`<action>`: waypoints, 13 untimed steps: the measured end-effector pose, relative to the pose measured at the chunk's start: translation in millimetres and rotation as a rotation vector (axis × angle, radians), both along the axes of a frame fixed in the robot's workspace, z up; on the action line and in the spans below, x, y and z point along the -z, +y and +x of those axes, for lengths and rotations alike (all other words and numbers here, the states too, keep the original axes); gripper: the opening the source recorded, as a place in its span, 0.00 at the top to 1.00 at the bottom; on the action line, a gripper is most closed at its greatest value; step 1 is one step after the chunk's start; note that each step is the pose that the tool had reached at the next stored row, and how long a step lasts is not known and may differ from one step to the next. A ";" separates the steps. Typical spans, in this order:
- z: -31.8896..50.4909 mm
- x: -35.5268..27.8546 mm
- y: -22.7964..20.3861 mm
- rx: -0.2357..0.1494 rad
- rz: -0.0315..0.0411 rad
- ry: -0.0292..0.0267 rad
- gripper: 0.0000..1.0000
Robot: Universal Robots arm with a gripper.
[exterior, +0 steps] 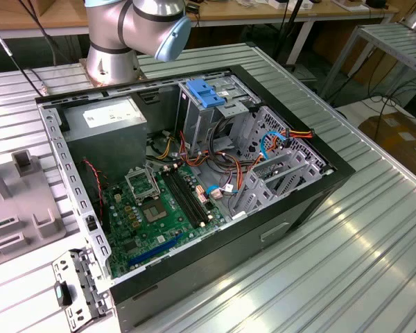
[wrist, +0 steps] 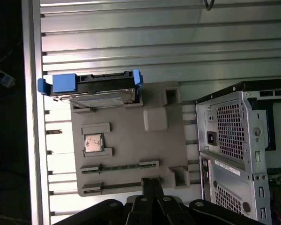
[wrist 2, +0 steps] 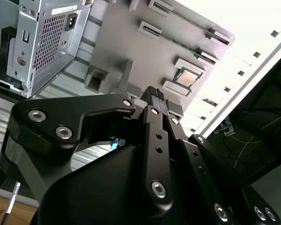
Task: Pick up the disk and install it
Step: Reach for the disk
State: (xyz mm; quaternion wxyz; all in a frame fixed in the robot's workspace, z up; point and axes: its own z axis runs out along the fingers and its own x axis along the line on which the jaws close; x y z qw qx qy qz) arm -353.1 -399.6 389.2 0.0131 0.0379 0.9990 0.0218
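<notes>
I am watching the gripper [wrist: 152, 181] in both wrist views, and its two black fingers are pressing flat against each other with nothing between them; the second wrist view is showing the same clenched tips [wrist 2: 153, 92]. The gripper is hanging at one edge of the grey tray [wrist: 164, 140], and the disk [wrist: 100, 97] is standing along the tray's opposite edge, well apart from the fingers. The disk is standing on its edge in the tray's slot. Its dark narrow side is turned up, and blue plastic rails are sticking out at both of its ends.

A small square processor chip [wrist: 93, 142] is sitting in a pocket of the tray between the disk and the gripper, and I am also seeing it in the second wrist view [wrist 2: 187, 77].

The computer case [wrist: 229, 126] is lying just beside the tray, on the side away from the disk's longer blue handle, with its perforated rear panel facing the tray. In the exterior view the case [exterior: 263, 236] is lying open on the ribbed metal table [exterior: 347, 263], showing a green circuit board [exterior: 152, 215] inside. The tray [exterior: 38, 218] is sitting on the exterior view's left of it, and the arm [exterior: 135, 28] is rising behind the case.
</notes>
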 end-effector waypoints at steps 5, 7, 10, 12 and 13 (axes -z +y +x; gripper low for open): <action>-13.2 1.0 0.0 0.000 0.0000 0.0000 0.89; -16.9 1.5 0.0 0.000 0.0000 0.0000 0.89; -22.4 2.8 0.3 0.000 0.0000 -0.0001 0.89; -26.0 3.9 0.5 0.000 -0.0001 0.0000 0.89; -29.4 5.1 0.8 0.000 -0.0001 -0.0001 0.89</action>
